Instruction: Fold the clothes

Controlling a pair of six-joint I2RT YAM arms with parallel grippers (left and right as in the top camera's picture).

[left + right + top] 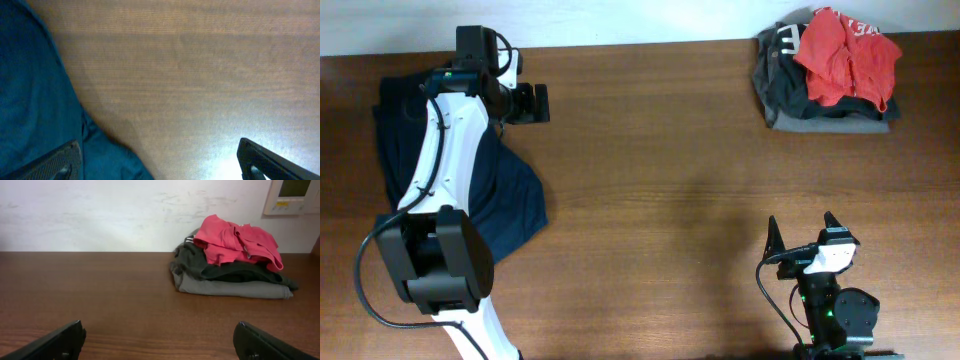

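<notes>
The dark navy garment [515, 205] lies spread at the table's left, partly under my left arm; it fills the left side of the left wrist view [30, 100]. My left gripper [535, 102] is open and empty above bare wood beside the garment's right edge [157, 162]. The orange-red T-shirt [845, 55] lies crumpled on top of a pile at the back right; it also shows in the right wrist view [235, 242]. My right gripper [803, 232] is open and empty at the front right, far from the pile [157, 340].
Under the orange-red shirt lie a black garment [785, 85] and a grey folded garment [830, 125]. A white wall [100, 215] runs along the table's far edge, with a small panel [292, 195] on it.
</notes>
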